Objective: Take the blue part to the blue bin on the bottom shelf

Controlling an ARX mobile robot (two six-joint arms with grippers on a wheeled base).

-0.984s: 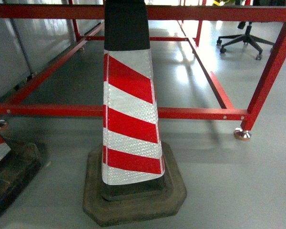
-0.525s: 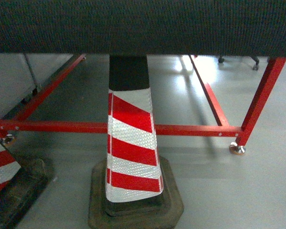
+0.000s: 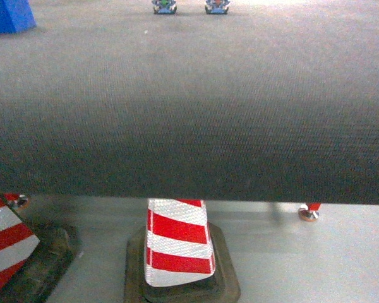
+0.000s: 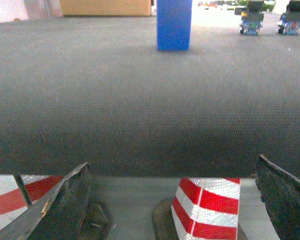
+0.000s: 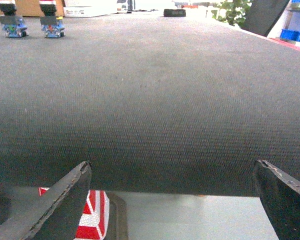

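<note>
Your head view has risen: the mat [image 3: 189, 107] now fills it, cone [image 3: 177, 249] below. Left gripper [image 4: 172, 200] and right gripper [image 5: 172, 195] spread wide. Blue part [image 4: 174, 25] stands far back.

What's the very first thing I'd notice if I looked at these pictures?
Probably the big dark grey mat that fills most of every view, like a carpeted tabletop. Just under its front edge, a red-and-white striped cone pokes up from the floor, with part of another cone at the left. Far back on the mat stands a bright blue block, and two little button gadgets stand side by side.
</note>
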